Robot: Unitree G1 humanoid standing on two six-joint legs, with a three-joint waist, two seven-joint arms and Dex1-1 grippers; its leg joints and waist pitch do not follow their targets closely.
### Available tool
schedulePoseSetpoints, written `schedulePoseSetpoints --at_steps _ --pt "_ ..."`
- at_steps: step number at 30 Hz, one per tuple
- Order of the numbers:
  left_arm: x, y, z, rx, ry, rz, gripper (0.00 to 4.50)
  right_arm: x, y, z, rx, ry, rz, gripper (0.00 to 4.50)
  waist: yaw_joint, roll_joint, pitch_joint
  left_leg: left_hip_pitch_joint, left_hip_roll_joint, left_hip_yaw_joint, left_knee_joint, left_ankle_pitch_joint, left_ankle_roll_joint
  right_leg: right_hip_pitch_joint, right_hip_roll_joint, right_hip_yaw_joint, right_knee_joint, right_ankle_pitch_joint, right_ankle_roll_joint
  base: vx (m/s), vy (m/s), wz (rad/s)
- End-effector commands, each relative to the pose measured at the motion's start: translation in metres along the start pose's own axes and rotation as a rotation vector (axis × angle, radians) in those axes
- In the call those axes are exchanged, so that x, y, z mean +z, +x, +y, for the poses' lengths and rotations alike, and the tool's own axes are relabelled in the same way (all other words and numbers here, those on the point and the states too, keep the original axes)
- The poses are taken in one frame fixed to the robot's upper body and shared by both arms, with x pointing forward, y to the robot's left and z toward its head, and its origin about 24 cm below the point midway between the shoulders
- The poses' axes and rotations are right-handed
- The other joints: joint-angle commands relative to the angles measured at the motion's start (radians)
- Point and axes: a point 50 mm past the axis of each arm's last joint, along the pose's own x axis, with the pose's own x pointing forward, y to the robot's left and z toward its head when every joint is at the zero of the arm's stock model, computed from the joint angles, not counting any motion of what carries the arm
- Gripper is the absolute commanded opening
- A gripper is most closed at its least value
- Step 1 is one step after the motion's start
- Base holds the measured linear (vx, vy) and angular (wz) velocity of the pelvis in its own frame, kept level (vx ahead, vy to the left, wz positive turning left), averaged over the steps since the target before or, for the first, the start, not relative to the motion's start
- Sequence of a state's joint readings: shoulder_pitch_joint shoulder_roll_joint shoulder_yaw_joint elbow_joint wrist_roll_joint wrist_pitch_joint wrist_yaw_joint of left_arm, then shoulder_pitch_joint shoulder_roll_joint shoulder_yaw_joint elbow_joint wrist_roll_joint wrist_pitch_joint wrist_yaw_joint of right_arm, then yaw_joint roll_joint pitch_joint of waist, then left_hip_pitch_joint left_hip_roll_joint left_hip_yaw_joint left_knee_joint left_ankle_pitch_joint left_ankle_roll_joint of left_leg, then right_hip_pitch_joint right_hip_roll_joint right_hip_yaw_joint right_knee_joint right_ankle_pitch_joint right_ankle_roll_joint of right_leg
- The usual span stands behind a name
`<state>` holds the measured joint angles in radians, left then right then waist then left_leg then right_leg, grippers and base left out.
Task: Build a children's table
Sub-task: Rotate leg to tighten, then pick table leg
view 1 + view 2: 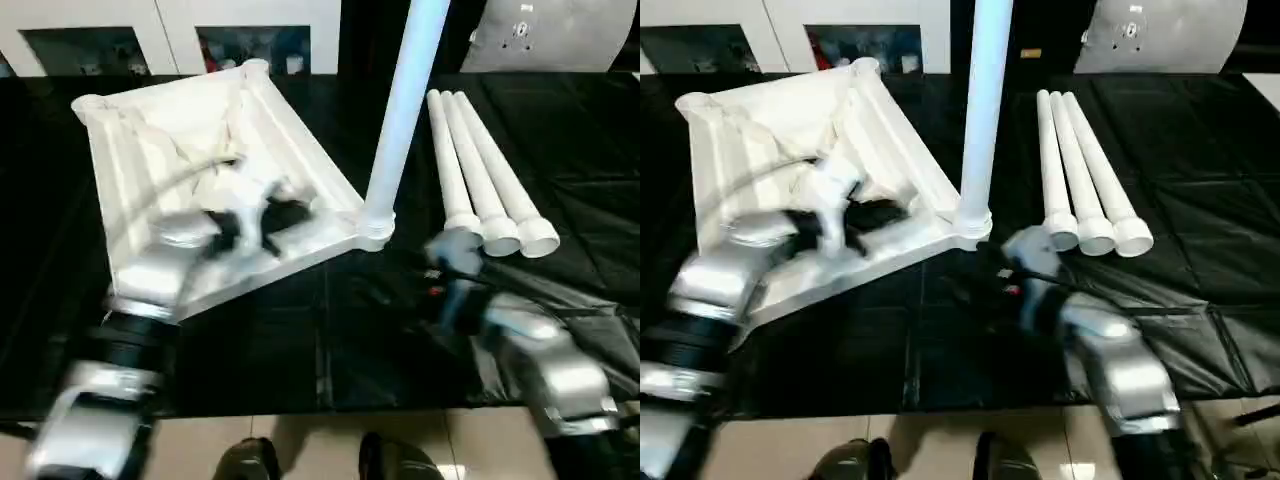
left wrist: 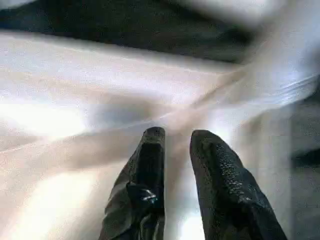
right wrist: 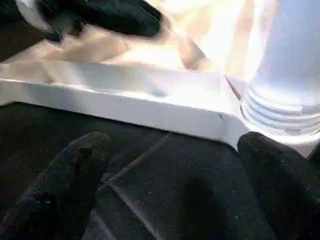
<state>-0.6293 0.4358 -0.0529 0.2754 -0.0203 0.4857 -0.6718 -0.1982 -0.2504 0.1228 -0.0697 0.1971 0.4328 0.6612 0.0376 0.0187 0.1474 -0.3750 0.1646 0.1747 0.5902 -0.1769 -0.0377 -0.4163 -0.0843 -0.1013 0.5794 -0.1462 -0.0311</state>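
Note:
The children's table top lies upside down on the black cloth, its raised rim facing up. One white leg stands upright in the near right corner socket. Three more legs lie side by side to the right. My left gripper hovers inside the top near its front rim, fingers slightly open with nothing between them. My right gripper is wide open just in front of the socketed corner, low over the cloth, touching nothing. The left gripper's black fingers also show in the right wrist view.
A black cloth covers the whole work table; its front edge meets a tiled floor. White cabinets stand behind, and a silver rounded object sits at the back right. Two dark shoes show below.

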Motion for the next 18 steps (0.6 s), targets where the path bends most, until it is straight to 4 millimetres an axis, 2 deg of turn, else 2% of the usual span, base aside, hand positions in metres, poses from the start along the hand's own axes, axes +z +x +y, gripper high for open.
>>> schedulePoseSetpoints --at_steps 1,2,3,5,6,8,10,13,15,18 --pt "-0.010 -0.020 0.030 0.185 0.094 0.129 0.72 -0.001 0.008 0.002 -0.044 -0.010 0.017 4.50 0.006 0.002 -0.106 0.013 0.057 -0.026 -0.066 -0.175 0.051 0.059 -0.074 0.061 -0.065 -0.329 -0.180 0.000 0.000 0.00" --pt "-0.014 -0.025 0.035 0.211 0.111 0.159 0.64 -0.002 0.011 0.003 -0.048 -0.005 0.018 4.50 0.006 0.003 -0.105 0.010 0.057 -0.027 -0.067 -0.172 0.048 0.061 -0.074 0.060 -0.062 -0.328 -0.178 0.000 0.000 0.00" --pt "-0.022 -0.038 0.046 0.268 0.148 0.230 0.52 -0.003 0.016 0.006 -0.059 0.014 0.027 4.50 0.008 0.005 -0.108 0.015 0.060 -0.028 -0.067 -0.166 0.039 0.059 -0.073 0.062 -0.060 -0.312 -0.179 0.000 0.000 0.00" --pt "-0.024 -0.040 0.049 0.279 0.156 0.243 0.40 -0.003 0.018 0.007 -0.058 0.014 0.029 4.50 0.006 0.009 -0.108 0.014 0.061 -0.027 -0.068 -0.158 0.033 0.059 -0.071 0.063 -0.056 -0.275 -0.195 0.000 0.000 0.00" --pt "-0.030 -0.048 0.055 0.309 0.179 0.287 0.31 -0.003 0.022 0.009 -0.053 0.015 0.037 4.50 0.009 0.009 -0.109 0.017 0.063 -0.027 -0.067 -0.155 0.029 0.057 -0.072 0.064 -0.052 -0.251 -0.209 0.000 0.000 0.00" --pt "-0.042 -0.060 0.064 0.347 0.207 0.360 0.16 -0.003 0.032 0.015 -0.034 0.008 0.054 4.50 0.012 0.011 -0.110 0.015 0.063 -0.027 -0.068 -0.154 0.028 0.058 -0.073 0.065 -0.048 -0.247 -0.210 0.000 0.000 0.00" --pt "-0.045 -0.062 0.064 0.347 0.216 0.376 0.07 -0.004 0.035 0.016 -0.038 0.008 0.066 4.50 0.013 0.014 -0.111 0.018 0.064 -0.027 -0.068 -0.163 0.019 0.057 -0.072 0.065 -0.051 -0.242 -0.207 0.000 0.000 0.00" --pt "-0.050 -0.063 0.063 0.341 0.245 0.413 0.07 -0.005 0.040 0.015 -0.058 0.003 0.086 4.50 0.028 0.014 -0.110 0.025 0.067 -0.025 -0.070 -0.192 -0.003 0.052 -0.072 0.069 -0.049 -0.222 -0.221 0.000 0.000 0.00" --pt "-0.059 -0.066 0.062 0.346 0.278 0.479 0.07 -0.005 0.046 0.014 -0.082 -0.007 0.098 4.50 0.025 0.015 -0.109 0.020 0.065 -0.028 -0.074 -0.216 -0.017 0.057 -0.073 0.068 -0.048 -0.246 -0.216 0.000 0.000 0.00" --pt "-0.067 -0.072 0.067 0.390 0.341 0.557 0.07 -0.003 0.051 0.013 -0.098 -0.009 0.099 4.50 0.024 0.016 -0.107 0.022 0.064 -0.029 -0.074 -0.239 -0.023 0.057 -0.076 0.071 -0.054 -0.273 -0.199 0.000 0.000 0.00"
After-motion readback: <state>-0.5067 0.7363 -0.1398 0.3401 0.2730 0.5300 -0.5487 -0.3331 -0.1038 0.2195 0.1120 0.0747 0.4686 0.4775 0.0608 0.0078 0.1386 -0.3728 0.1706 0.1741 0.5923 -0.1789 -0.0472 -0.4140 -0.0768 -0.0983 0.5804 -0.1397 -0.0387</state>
